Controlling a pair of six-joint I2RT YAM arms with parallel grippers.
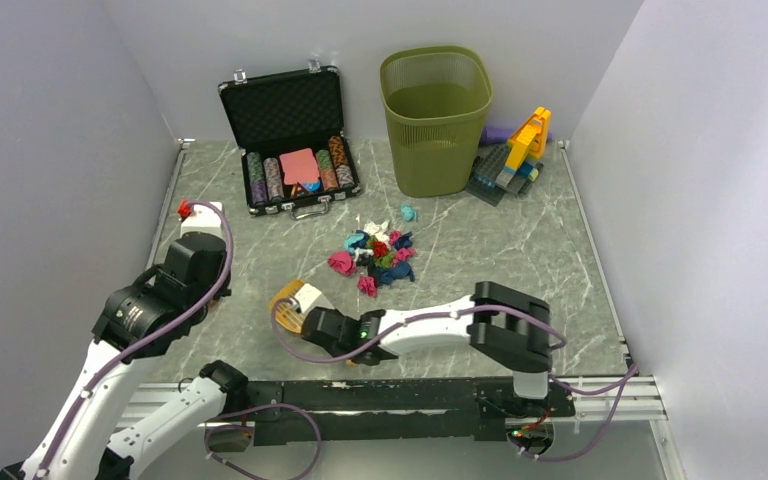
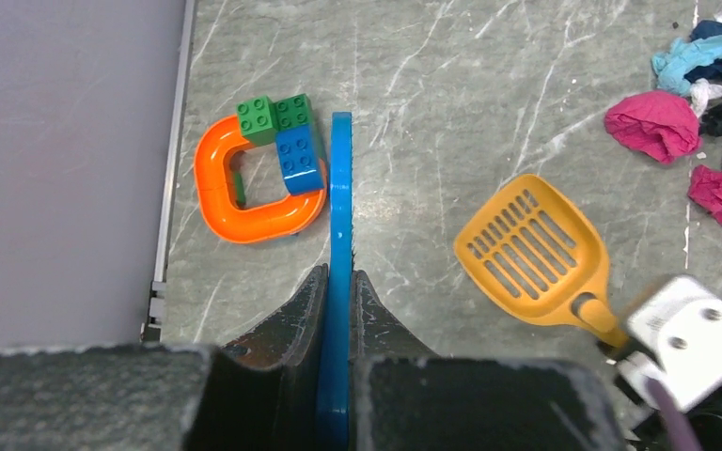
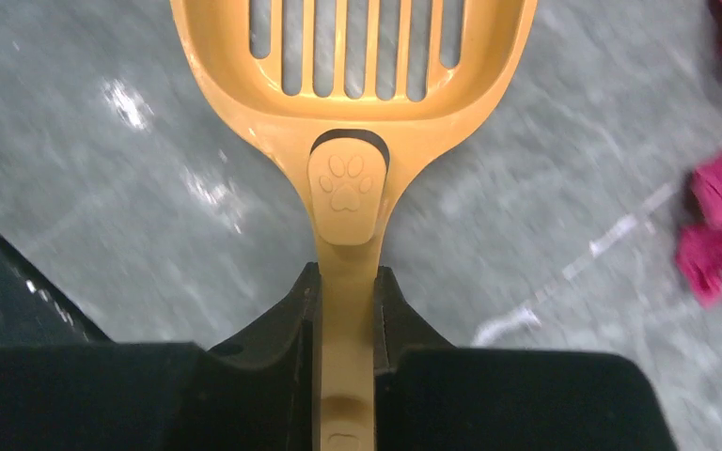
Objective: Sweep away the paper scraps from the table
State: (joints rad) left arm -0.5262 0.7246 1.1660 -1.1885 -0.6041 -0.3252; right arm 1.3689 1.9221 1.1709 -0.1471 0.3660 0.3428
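The left fingers [image 2: 320, 287] clench a thin blue blade [image 2: 340, 188] near the left edge of the desk [image 1: 520, 250]; the right fingers [image 3: 308, 301] grasp an orange scoop [image 3: 348, 122] by its handle. The scraps [image 1: 380, 250] lie heaped mid-desk, toward the far edge.

The left end effector [image 2: 340, 282] has both fingers [image 2: 303, 310] pressed against a thin blue blade [image 2: 340, 188], seen edge-on and pointing away over the grey-green veined surface [image 2: 432, 75]. Just left of the blade lies an orange curved toy piece [image 2: 235, 216] with green bricks [image 2: 273, 117] and a blue brick [image 2: 298, 160] on it. To the right is a yellow slotted scoop [image 2: 526, 249], its handle running into the other arm's white housing [image 2: 691, 334]. Paper scraps [image 2: 653, 122] in pink, teal, white and navy lie bunched at the upper right. A metal rail [image 2: 174, 188] edges the surface on the left.
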